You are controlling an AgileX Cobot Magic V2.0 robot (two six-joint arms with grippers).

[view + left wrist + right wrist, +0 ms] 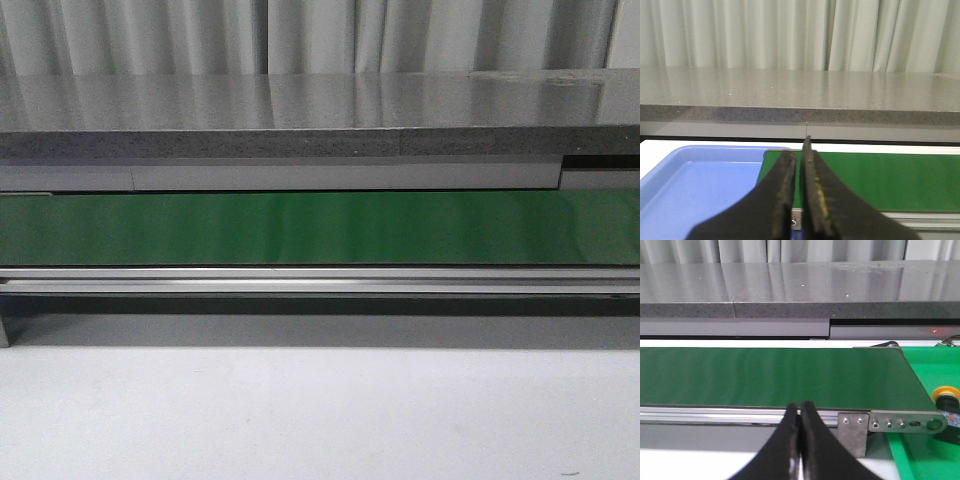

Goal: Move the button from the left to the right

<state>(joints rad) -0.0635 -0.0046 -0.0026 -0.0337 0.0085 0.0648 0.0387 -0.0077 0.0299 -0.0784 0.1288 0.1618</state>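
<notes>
Left end effector (799,172) closed, empty; right end effector (800,415) closed, empty

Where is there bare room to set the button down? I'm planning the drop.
The green belt lies bare between the grey counter and its metal rail. The blue tray looks empty. The button crowds the belt's right end.

The button (946,393) is cut off by the right wrist view's edge

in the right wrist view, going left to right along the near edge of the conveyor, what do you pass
green conveyor belt → right gripper, shut → metal end bracket with holes → button, yellow cap at the picture's right edge
</notes>
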